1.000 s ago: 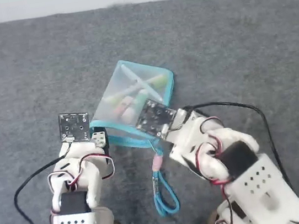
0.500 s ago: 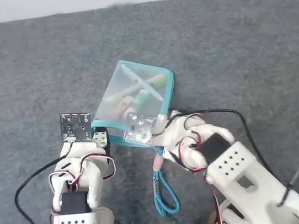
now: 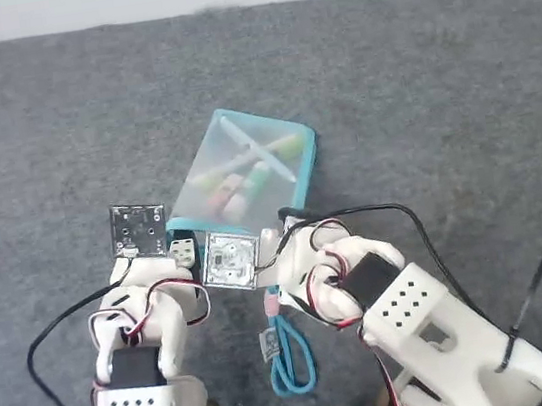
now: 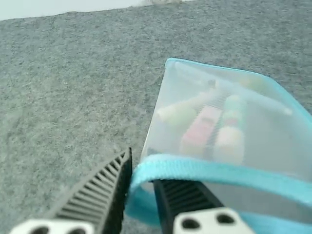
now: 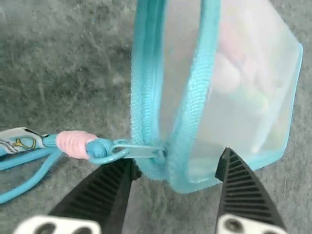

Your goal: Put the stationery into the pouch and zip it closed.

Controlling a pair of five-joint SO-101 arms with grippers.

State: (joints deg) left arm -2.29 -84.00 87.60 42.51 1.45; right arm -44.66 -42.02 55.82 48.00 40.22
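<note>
Pouch [image 3: 246, 166] lies on the grey table [image 3: 416, 82] right in front of both arms, stationery [image 3: 242, 179] inside. The left pincer [image 4: 144, 168] is clenched on its teal edge. The right pincer [image 5: 179, 161] sits released around the zipper end. Looks soft and floppy, so I'd pinch the little zipper pull [image 5: 134, 151], not the fabric.

Stationery [image 4: 209, 129] indistinct inside translucent pouch [image 4: 195, 168]
</note>
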